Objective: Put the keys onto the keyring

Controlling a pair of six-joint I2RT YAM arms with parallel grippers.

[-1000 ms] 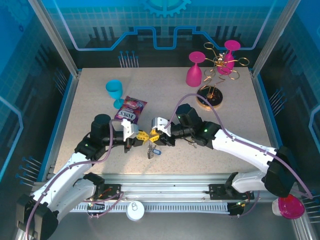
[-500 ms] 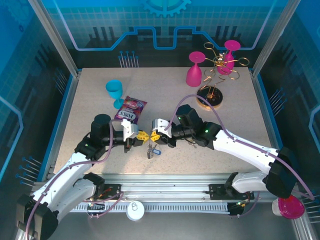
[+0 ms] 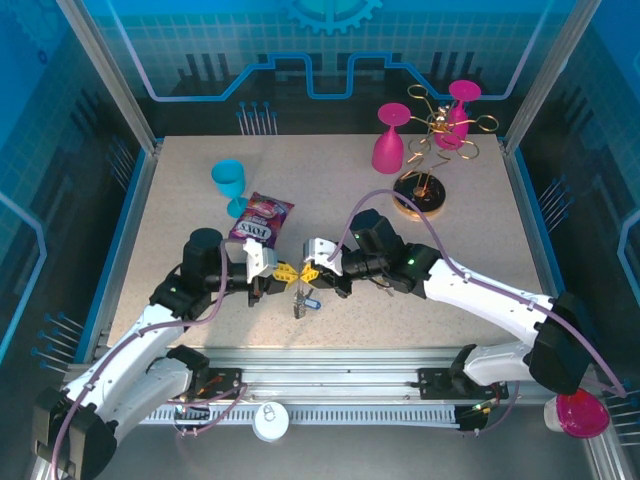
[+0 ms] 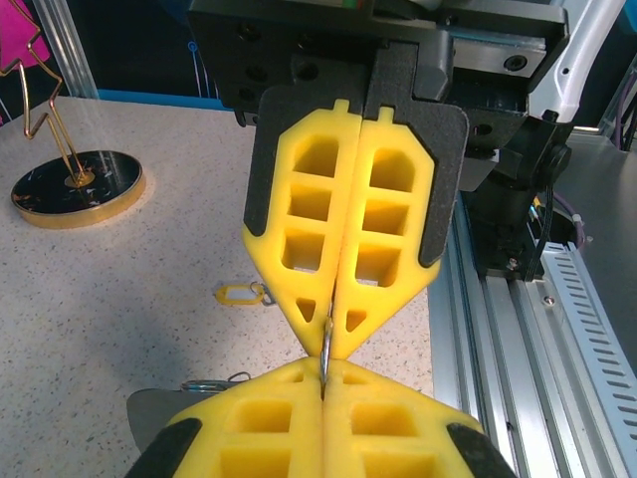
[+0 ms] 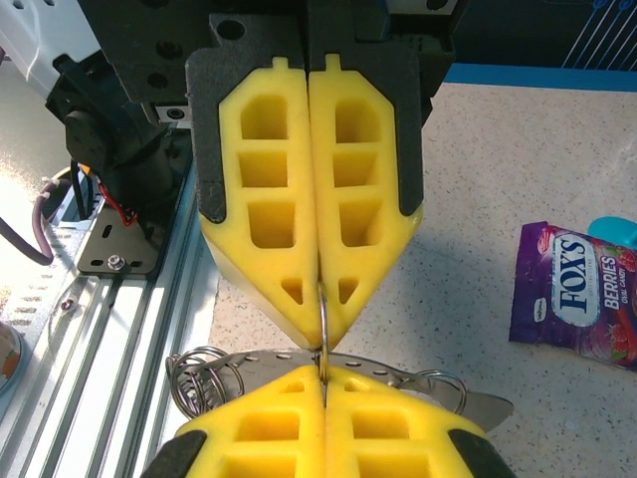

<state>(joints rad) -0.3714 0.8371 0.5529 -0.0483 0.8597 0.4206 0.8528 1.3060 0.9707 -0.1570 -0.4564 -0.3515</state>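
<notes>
From my remote station I saw the two arms standing tip to tip over the front middle of the speckled beige table [image 3: 450, 210]. The left gripper [image 4: 322, 383] had its yellow foam pads pressed together on the thin greyish metal keyring [image 4: 325, 349]. The right gripper [image 5: 323, 383], facing it, pinched the same loop from the other side. The small blue plastic tag [image 3: 314, 303] and a cluster of small metal keys [image 3: 299, 300] sat just below the tips. A small key with a yellow plastic tag [image 4: 239, 294] lay flat on the table, apart from the loop.
</notes>
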